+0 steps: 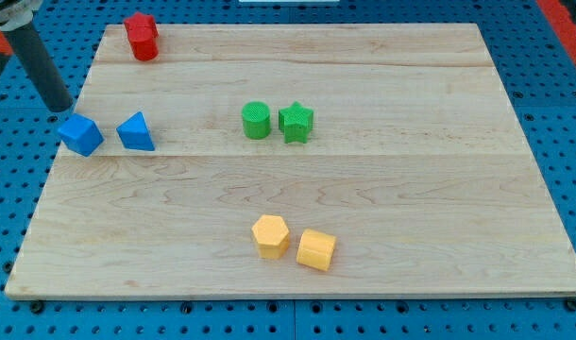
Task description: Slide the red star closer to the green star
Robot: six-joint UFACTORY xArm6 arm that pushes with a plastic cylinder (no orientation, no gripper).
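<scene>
The red star (142, 36) stands near the board's top left corner. The green star (296, 122) sits near the middle of the board, well to the right of and below the red star, with a green cylinder (256, 120) just to its left. My tip (61, 107) is at the view's left, just outside the board's left edge. It is below and left of the red star and just above the blue cube (81, 134), apart from both.
A blue triangular block (135, 132) lies right of the blue cube. A yellow hexagonal block (270, 235) and a yellow cube (316, 249) sit side by side near the bottom middle. The wooden board (439, 189) rests on a blue perforated base.
</scene>
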